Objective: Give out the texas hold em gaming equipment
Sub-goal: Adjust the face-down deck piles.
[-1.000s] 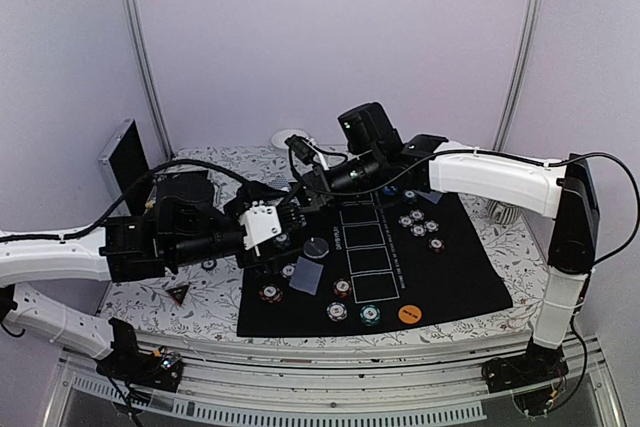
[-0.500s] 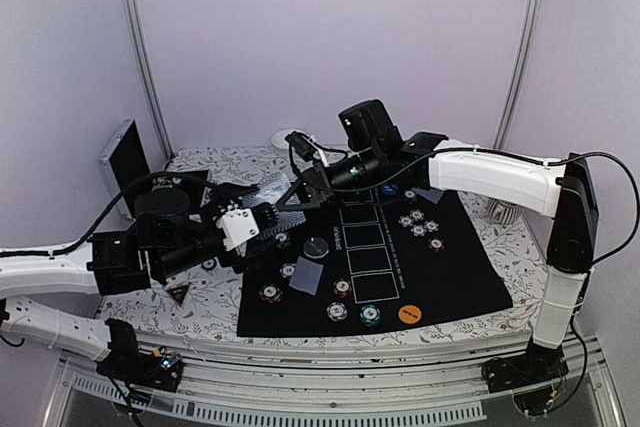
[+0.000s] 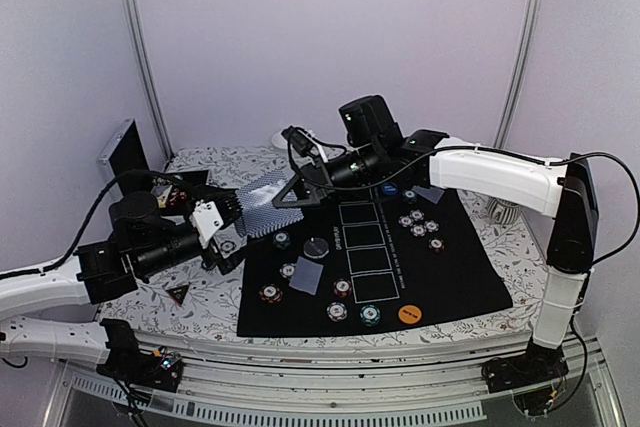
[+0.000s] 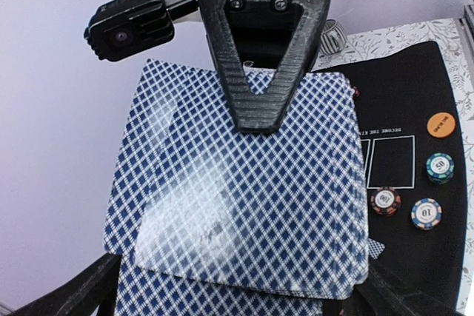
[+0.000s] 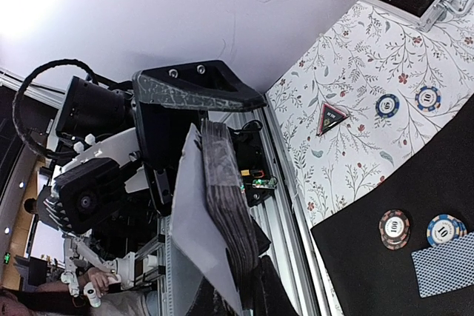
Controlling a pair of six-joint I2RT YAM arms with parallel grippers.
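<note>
My right gripper (image 3: 290,194) is shut on a deck of blue-checked playing cards (image 3: 262,205), held above the table's left part. In the left wrist view the deck (image 4: 244,205) fills the frame, its top card slid askew under a right finger (image 4: 259,72). In the right wrist view the deck (image 5: 229,205) is edge-on with one card sticking out. My left gripper (image 3: 228,222) is open just left of the deck, jaws spread. Chips (image 3: 338,311), an orange button (image 3: 408,314), a black disc (image 3: 317,247) and two cards (image 3: 308,275) lie on the black mat (image 3: 460,277). The triangle marker (image 3: 179,293) lies on the floral cloth.
The silver case (image 3: 125,157) stands open at the far left. A white bowl (image 3: 285,137) sits at the back. More chips (image 3: 418,225) cluster on the mat's right, and two chips (image 5: 407,101) lie on the cloth near the triangle marker (image 5: 331,118).
My left arm has drawn back to the left, away from the deck. My right gripper has shifted slightly left with the deck and now shows its checked back.
</note>
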